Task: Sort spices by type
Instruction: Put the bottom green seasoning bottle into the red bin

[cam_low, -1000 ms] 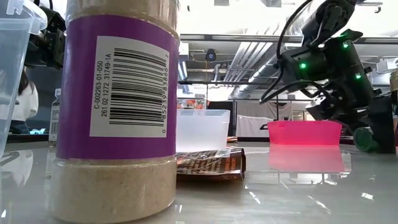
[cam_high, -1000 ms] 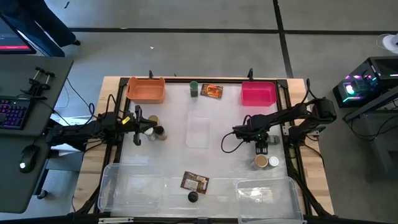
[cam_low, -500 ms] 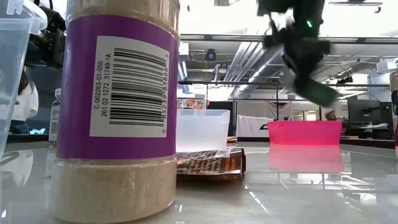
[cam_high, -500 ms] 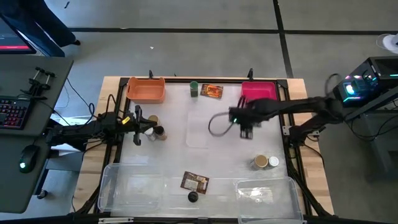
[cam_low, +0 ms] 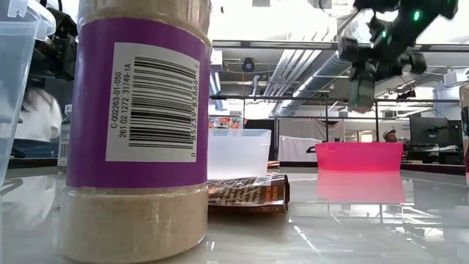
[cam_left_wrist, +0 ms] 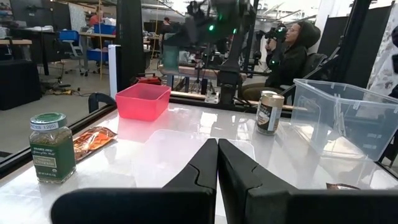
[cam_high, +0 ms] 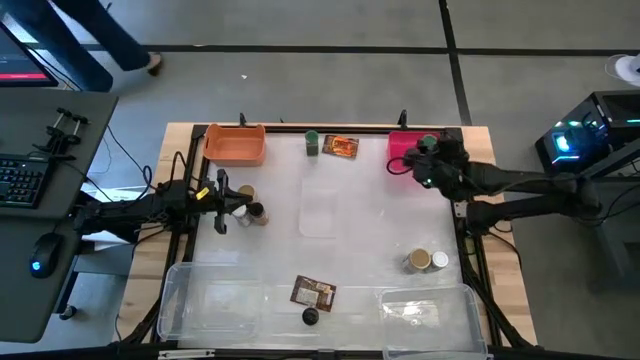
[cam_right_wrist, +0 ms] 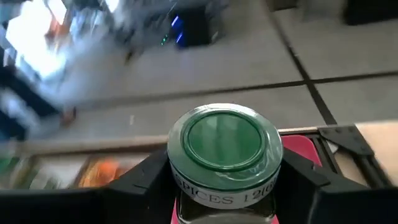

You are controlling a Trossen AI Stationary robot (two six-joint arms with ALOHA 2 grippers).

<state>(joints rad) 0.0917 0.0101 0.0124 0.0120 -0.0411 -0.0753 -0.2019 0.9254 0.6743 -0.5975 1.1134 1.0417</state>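
Taking the pink bin as our landmark and working from the near edge of the desk toward it, we first meet the clear trays along the front, well apart from the bin. Between them lie a brown packet and a black-lidded jar. A pair of jars, one tan-lidded and one white-lidded, stands nearer the bin, on its front side.

Farther back, well to the left of the bin, we see the left gripper held level well above the desk, its arm stretched in from the left edge. Its fingers are pressed together with nothing between them. Three more jars sit just beside it.

At the bin itself, we find the right gripper raised above the bin's right part, the arm reaching in long and nearly straight from the right side. Its fingers are clamped around a green-lidded jar, held upright in the air, lid up.

Level with the bin along the back edge, to its left, lie an orange packet, a second green-lidded jar and the orange bin.
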